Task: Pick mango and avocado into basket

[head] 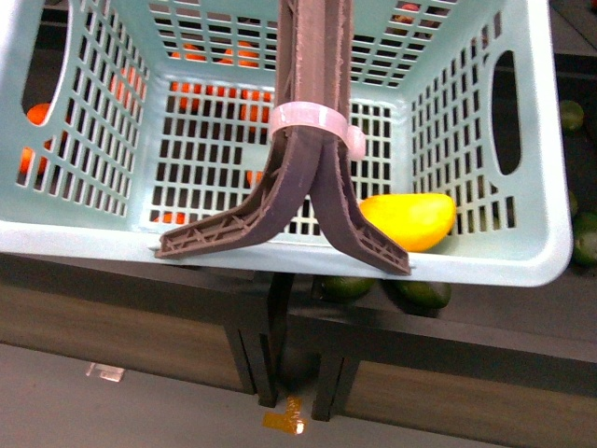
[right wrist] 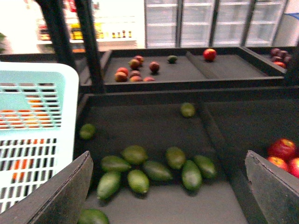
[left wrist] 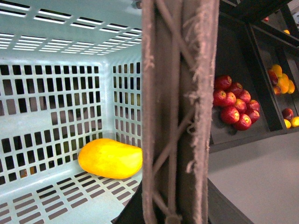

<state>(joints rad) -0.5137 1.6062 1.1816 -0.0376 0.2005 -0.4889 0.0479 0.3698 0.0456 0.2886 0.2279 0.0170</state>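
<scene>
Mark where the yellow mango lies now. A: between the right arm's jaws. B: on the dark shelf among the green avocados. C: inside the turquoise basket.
C: the mango lies on the slotted floor of the basket, near its wall, in the front and left wrist views.

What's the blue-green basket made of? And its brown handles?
The basket looks like moulded plastic: smooth, slightly glossy, with evenly cut slots. The handles look like matte brown plastic too, ribbed, with fuzzy, rough edges. The clip seems to be pale, shiny plastic.
</scene>
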